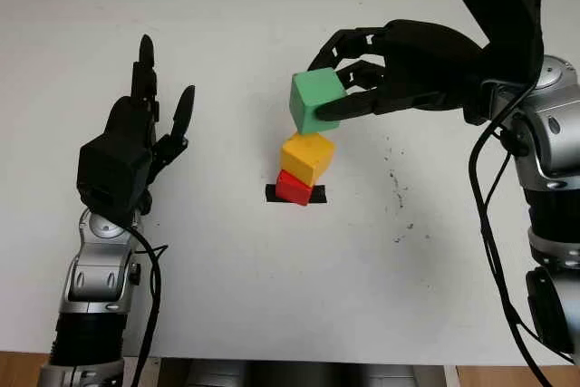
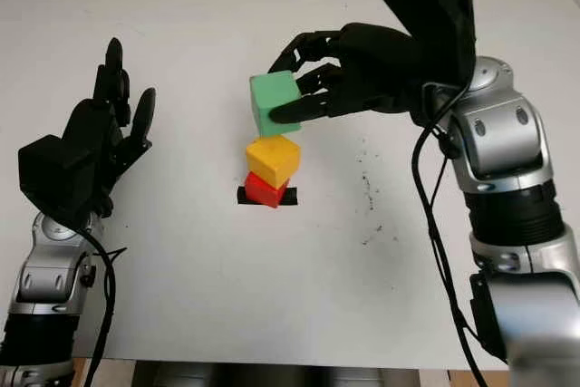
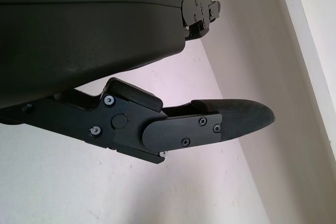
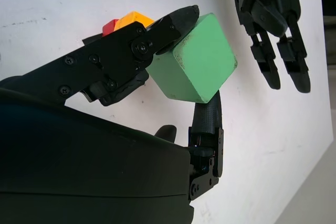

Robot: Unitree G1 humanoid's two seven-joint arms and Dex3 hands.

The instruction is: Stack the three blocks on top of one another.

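Observation:
My right hand [image 1: 337,88] is shut on a green block [image 1: 315,100], held tilted in the air just above the other two blocks. A yellow block [image 1: 307,157] sits skewed on top of a red block [image 1: 293,187], which stands on a black tape mark [image 1: 316,194] at the table's middle. In the right wrist view the green block [image 4: 193,65] is pinched between my fingers, with the yellow block [image 4: 132,20] and red block [image 4: 109,25] peeking out behind a finger. My left hand [image 1: 145,124] is open, raised over the table to the left of the stack.
The white table [image 1: 227,269] runs to its front edge at the bottom of the eye views. Small dark specks [image 1: 397,189] mark the surface right of the stack. My right arm [image 1: 544,160] stands along the right side.

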